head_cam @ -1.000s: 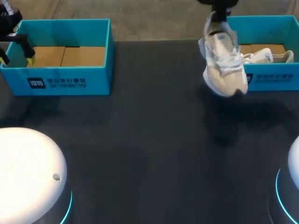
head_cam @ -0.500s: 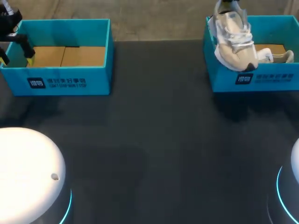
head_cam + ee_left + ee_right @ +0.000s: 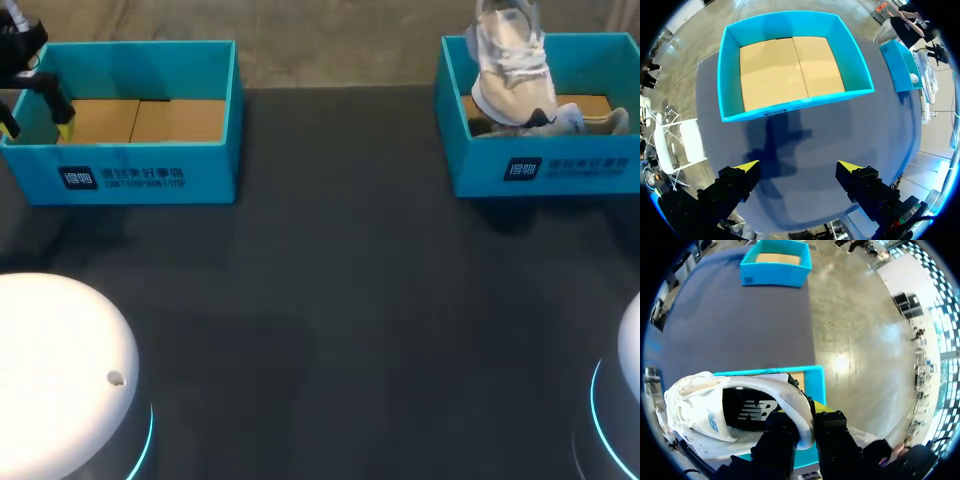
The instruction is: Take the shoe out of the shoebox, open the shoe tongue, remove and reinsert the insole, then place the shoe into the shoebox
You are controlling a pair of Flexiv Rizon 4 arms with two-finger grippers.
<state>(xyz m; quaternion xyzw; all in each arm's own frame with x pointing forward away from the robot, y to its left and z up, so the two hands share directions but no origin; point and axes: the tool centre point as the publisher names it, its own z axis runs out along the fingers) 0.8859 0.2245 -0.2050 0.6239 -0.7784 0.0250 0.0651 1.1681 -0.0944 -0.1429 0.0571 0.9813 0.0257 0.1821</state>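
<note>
Fingers of the right gripper (image 3: 807,426) are clenched on the shoe (image 3: 715,405), one inside the heel opening and one outside, so the heel rim is pinched from both sides. From that grip the pale shoe (image 3: 510,72) hangs heel-up and toe-down beneath the jaws. Its toe dips inside the right shoebox (image 3: 545,172), at the end nearer the middle of the table (image 3: 330,300). Whether the toe touches the box floor cannot be told. Just beside the hanging toe, a second shoe (image 3: 590,120) lies on its side in the same box.

The left gripper (image 3: 797,167) is released. Its yellow-tipped fingers (image 3: 746,166) stand wide apart with nothing between them and only the dark tabletop under them. Just ahead of these jaws sits the left shoebox (image 3: 795,102), with its cardboard floor showing. From the right wrist, that box (image 3: 776,271) is well ahead of the jaws, across the table.
</note>
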